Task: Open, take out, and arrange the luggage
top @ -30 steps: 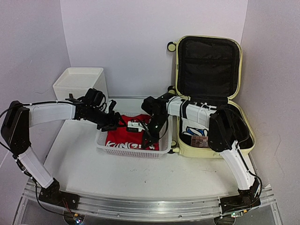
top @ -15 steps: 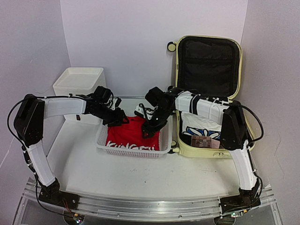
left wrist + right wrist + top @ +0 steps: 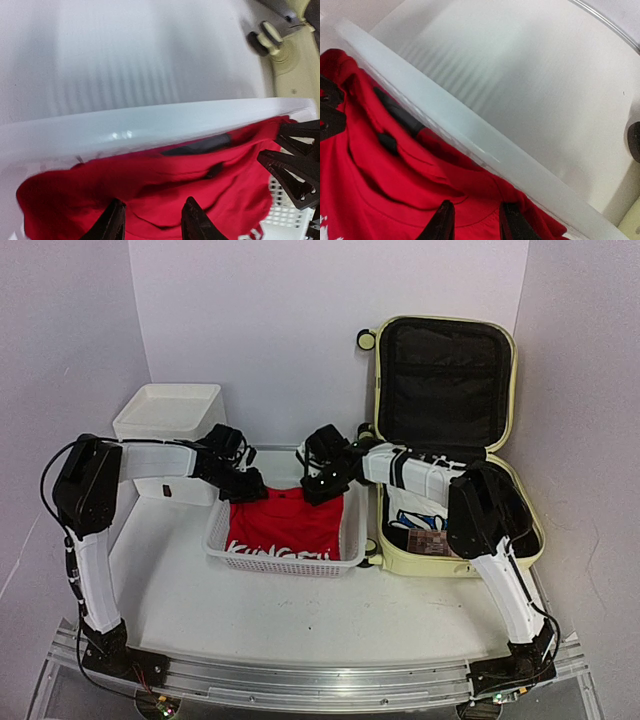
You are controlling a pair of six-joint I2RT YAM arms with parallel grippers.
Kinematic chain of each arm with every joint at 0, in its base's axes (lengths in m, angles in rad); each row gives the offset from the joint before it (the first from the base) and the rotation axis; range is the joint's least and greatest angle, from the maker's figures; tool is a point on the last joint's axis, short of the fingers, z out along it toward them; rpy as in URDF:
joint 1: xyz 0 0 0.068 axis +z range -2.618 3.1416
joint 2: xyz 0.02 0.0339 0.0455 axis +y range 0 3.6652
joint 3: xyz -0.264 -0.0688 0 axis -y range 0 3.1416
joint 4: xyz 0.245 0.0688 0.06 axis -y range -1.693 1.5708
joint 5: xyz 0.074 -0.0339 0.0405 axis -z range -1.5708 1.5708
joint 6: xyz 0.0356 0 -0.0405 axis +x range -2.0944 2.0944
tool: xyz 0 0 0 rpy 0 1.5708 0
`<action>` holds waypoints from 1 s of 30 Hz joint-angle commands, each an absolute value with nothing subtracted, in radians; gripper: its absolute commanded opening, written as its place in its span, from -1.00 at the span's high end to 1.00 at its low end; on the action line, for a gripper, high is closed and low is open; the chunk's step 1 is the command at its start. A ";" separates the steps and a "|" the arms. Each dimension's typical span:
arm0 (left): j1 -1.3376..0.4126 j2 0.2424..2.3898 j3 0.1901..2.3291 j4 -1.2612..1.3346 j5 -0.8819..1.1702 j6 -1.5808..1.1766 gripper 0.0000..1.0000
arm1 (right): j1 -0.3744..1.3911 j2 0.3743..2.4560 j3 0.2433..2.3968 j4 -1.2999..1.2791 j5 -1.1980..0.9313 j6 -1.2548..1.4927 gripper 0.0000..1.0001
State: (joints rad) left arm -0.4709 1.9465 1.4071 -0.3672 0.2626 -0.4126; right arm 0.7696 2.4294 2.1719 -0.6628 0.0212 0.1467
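Observation:
The pale yellow luggage (image 3: 400, 558) lies open at the right, its black-lined lid (image 3: 443, 380) standing upright. A white garment with blue print (image 3: 420, 510) and a small brown item (image 3: 427, 542) lie inside. A red shirt (image 3: 283, 525) with white lettering lies spread in the white perforated basket (image 3: 285, 565). My left gripper (image 3: 242, 485) is at the shirt's far left corner, my right gripper (image 3: 322, 486) at its far right corner. In the left wrist view the gripper (image 3: 154, 220) stands partly open over the red cloth (image 3: 150, 185). In the right wrist view the gripper (image 3: 477, 222) also stands partly open over it (image 3: 395, 190).
A white plastic drawer box (image 3: 170, 410) stands at the back left, close behind my left arm. The basket's far rim (image 3: 150, 125) runs just past both grippers. A suitcase wheel (image 3: 265, 37) sits beside the basket. White walls close in the back and sides.
The right gripper moved from the basket's middle to its far edge. The bunched red shirt now lies spread flat in the basket.

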 commanded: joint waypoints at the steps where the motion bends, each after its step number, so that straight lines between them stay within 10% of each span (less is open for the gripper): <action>1: -0.463 2.037 1.475 -0.372 0.190 -0.349 0.23 | 0.759 2.509 2.205 -0.609 0.163 0.158 0.35; 12: -0.465 1.929 1.479 -0.449 0.198 -0.283 0.02 | 0.761 2.364 2.198 -0.700 0.084 0.099 0.02; 20: -0.465 1.621 1.431 -0.473 0.336 -0.302 -0.56 | 0.758 2.000 1.976 -0.819 0.082 0.020 -0.92; 24: -0.465 1.466 1.307 -0.396 0.385 -0.333 -0.95 | 0.731 1.797 1.721 -0.840 0.185 0.034 -0.97; 30: -0.466 1.296 1.098 -0.199 0.252 -0.482 -0.99 | 0.569 1.615 1.435 -0.833 0.126 0.146 -0.97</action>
State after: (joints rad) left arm -0.4675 1.3464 1.2053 -0.3290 0.3370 -0.3740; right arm 0.6701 1.6318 1.5589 -0.8135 0.1207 0.0700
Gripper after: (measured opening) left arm 0.994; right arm 0.982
